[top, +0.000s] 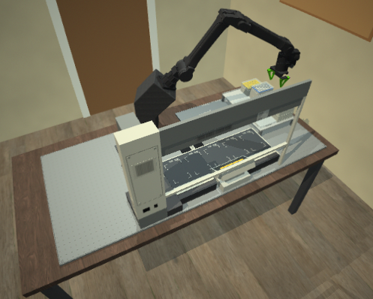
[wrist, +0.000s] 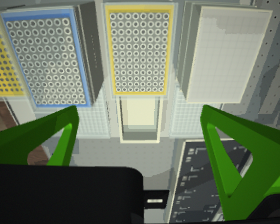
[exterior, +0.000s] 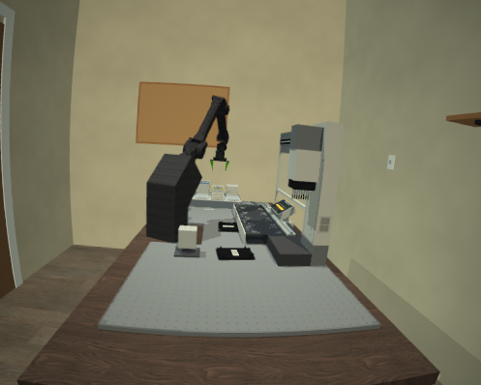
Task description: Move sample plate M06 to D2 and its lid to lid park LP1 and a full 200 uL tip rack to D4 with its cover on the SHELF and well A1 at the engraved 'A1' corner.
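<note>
Arm: the black six-joint arm [top: 227,28] reaches over the far right end of the brown wooden worktop [top: 32,259], its wrist pointing down above the grey shelf unit SHELF [wrist: 103,122].

Jaws: the green-fingered gripper [wrist: 141,145] stands fully wide and holds nothing; it hangs well above the labware, touching none of it.

Racks in the wrist view: a yellow-framed covered tip rack [wrist: 139,50] shows pale rings on a grey field over its whole face, so it looks full. Left of it lies a blue-framed covered tip rack [wrist: 46,57], also full of rings, and at the far left edge a second yellow rack [wrist: 2,60], only partly in view. No size labels can be read from here.

Other labware: a pale flat-lidded block [wrist: 226,52] sits right of the central yellow rack; whether it is plate M06 cannot be told.

Key relation: the central yellow rack lies ahead of the jaws, towards the top of the wrist view, nearly centred between the two fingers. Its long axis runs up and down that view, so the fingers would straddle its short width.

Judgement: this looks like the approach stage; nothing has been lifted from the shelf.
</note>
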Controlling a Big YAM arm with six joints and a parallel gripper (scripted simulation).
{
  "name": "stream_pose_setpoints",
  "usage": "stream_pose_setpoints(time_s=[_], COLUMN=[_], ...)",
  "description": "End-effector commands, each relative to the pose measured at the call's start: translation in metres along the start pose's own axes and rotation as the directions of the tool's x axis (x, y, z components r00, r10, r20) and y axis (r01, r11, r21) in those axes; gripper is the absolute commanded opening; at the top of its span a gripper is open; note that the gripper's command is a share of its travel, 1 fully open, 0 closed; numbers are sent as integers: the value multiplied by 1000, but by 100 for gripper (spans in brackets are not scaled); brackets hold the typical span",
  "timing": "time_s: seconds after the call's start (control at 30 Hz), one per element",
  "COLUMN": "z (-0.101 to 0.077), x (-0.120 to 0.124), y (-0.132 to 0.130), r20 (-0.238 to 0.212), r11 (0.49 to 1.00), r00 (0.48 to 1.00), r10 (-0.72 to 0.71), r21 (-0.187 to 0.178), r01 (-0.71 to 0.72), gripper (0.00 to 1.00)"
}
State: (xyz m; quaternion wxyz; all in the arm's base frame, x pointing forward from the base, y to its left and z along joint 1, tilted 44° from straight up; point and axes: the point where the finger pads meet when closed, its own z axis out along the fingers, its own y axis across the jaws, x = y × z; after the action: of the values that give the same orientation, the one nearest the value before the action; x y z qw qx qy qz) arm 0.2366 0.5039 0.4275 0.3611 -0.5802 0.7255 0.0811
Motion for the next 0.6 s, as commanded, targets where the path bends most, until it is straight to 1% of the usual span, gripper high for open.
stream_pose_setpoints(time_s=[0.0,0.07,0.13,0.2,0.23,0.27,0.3,0.37,0.4,0.57], z=[-1,8,12,12,-21,-12,-7,18,22,30], x=[-7,-6,-5,-5,-17,-13,-17,-7,-5,-6], y=[-3,-3,-6,-6,-11,-8,-9,-6,-6,-2], r20=[30,21,19,19,81,65,66,25,19,21], r11=[1000,1000,1000,1000,1000,1000,1000,1000,1000,1000], r00=[1000,1000,1000,1000,997,998,998,1000,1000,1000], r10=[-5,-6,-2,-2,6,1,2,-2,-2,-6], r21=[6,4,9,9,18,13,15,9,8,4], r01=[5,6,1,1,-8,-2,-3,1,2,6], gripper=[100,100,100,100,100,100,100,100,100,100])
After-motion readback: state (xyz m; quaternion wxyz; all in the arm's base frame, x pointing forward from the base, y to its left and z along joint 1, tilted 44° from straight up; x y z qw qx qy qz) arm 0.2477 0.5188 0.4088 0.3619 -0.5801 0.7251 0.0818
